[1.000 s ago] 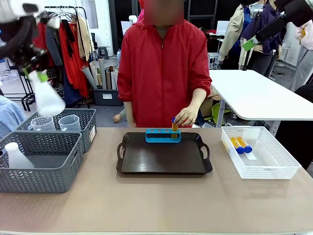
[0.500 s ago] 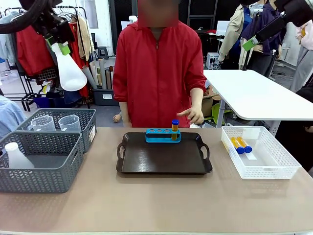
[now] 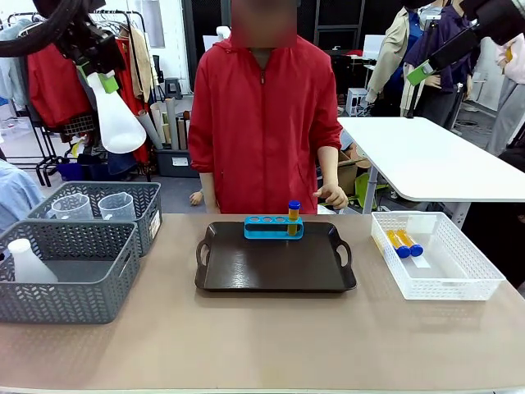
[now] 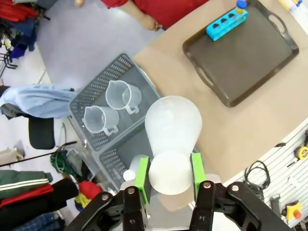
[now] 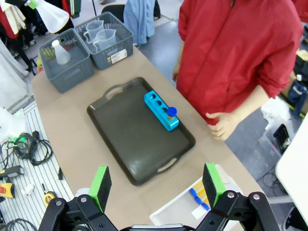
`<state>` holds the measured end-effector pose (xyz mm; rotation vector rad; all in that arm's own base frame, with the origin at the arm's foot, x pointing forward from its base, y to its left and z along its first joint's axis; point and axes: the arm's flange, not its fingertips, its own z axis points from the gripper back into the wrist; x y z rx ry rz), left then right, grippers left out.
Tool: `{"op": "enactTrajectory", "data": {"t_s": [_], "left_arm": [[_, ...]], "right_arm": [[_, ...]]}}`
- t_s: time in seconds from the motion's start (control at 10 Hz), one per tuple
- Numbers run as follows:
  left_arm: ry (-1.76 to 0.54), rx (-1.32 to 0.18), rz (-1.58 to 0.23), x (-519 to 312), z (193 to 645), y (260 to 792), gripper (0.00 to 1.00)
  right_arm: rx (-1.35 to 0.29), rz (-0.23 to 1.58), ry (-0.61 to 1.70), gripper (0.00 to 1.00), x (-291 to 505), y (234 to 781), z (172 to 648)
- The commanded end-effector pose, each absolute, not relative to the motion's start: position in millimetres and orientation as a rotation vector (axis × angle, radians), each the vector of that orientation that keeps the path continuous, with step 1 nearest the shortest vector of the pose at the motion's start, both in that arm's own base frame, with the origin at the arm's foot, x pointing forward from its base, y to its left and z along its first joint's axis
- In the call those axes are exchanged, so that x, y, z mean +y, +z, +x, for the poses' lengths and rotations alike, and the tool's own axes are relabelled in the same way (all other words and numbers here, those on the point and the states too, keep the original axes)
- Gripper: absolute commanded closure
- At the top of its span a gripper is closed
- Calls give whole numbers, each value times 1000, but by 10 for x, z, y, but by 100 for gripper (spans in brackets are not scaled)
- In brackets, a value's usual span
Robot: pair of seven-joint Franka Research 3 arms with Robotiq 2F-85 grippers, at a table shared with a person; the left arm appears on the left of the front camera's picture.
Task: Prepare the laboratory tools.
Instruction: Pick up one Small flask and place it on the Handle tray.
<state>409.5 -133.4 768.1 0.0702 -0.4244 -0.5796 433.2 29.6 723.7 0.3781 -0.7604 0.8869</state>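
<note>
Person's hand (image 3: 332, 197) sank a bit since prev. frame, now clear of tube (image 3: 294, 215). Mid tabletop (image 3: 262, 336): tray (image 3: 275, 267), tube upright in rack (image 3: 267, 227) at far edge. R bin (image 3: 459, 287): two tubes (image 3: 402, 243) lying. L near basket (image 3: 74, 279): spare flask (image 3: 29, 263); far basket (image 3: 146, 209): two beakers (image 3: 116, 205). L pincer (image 4: 168, 168) clenched on flask (image 4: 173, 125), high far-left. R pincer (image 5: 156, 185) released, empty.

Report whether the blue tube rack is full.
Partly filled: the small blue tube rack holds one blue-capped orange tube; three holes are empty.
</note>
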Motion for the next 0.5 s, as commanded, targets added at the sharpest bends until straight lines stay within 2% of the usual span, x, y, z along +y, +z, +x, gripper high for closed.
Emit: {"op": "enactTrajectory", "data": {"t_s": [0.0,0.1,0.4], "left_arm": [[-569,-425,68,-1325,4056,7674,100],[-580,-424,70,-1334,4095,7681,100],[-819,-385,47,-2112,4174,7938,100]], "right_arm": [[-766,387,896,0,298,7245,4332],[-766,387,896,0,298,7245,4332],[-766,387,896,0,298,7245,4332]]}}
